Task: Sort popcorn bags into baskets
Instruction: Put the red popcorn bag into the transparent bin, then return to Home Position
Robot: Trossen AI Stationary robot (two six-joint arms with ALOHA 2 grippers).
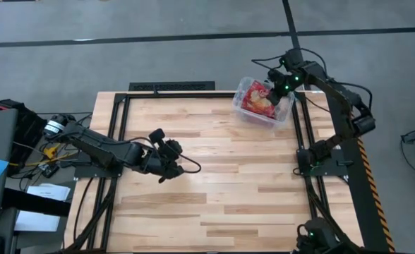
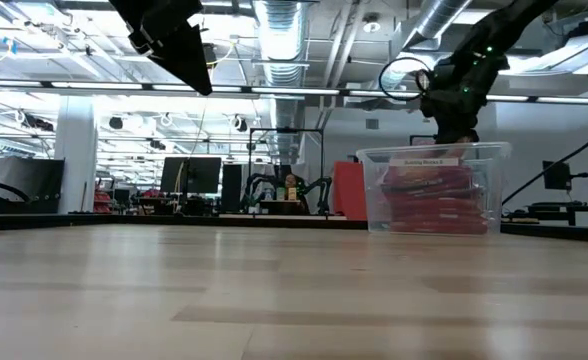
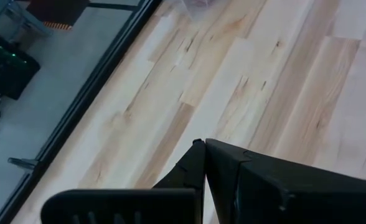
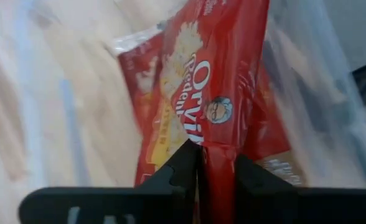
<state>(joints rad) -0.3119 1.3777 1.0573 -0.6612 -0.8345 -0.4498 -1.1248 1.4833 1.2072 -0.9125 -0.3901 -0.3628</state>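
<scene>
several popcorn bags [image 1: 258, 103] fill the tub [image 1: 286, 113], right hand [image 4: 217, 155] gripping one, left hand [image 3: 203, 149] closed

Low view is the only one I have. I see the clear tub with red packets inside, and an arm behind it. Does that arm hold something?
Observer: Yes. The right gripper is shut on a popcorn bag, over the tub.
Operator: Are any bags left on the table?
Observer: None show on the table from above.
Operator: And the other arm?
Observer: The left gripper is shut, empty, at the table's left-middle.
</scene>
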